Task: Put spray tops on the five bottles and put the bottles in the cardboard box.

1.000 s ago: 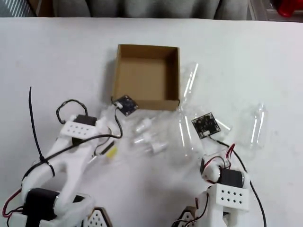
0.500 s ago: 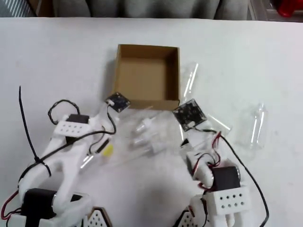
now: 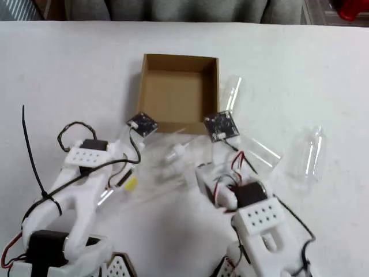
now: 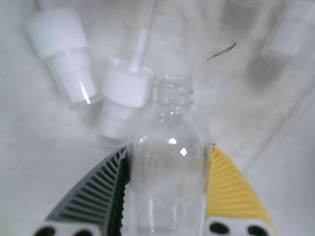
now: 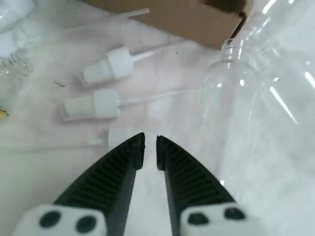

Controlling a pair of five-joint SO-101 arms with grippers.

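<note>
1. The white counter (image 3: 69, 63) spans the whole high view and carries everything.
2. The left arm (image 3: 75, 190) comes up from the lower left of the frame. The right arm (image 3: 262, 222) comes up from the lower middle-right. Both point toward the centre.
3. The cardboard box (image 3: 179, 92) stands open and upright in the upper centre, just above the cluster of parts.
4. A loose bottle (image 3: 308, 153) lies at the right of the frame, well apart from the box. Another bottle (image 3: 232, 92) lies just beside the box's right wall. A third bottle (image 3: 262, 151) lies between these two, near the right arm.
5. The left tool (image 4: 167, 162) is clamped on a clear bottle (image 4: 170, 142), left of centre. Its grey finger is on one side and its yellow finger on the other. The bottle's bare threaded neck sticks out past the tips.
6. The right tool (image 5: 150, 142) has its black fingers drawn together with only a slit between them, and they grip nothing. It hangs just over a white spray top (image 5: 118, 136).
7. Two more spray tops (image 5: 106, 66) lie side by side near the centre, their thin tubes pointing toward the box.
</note>
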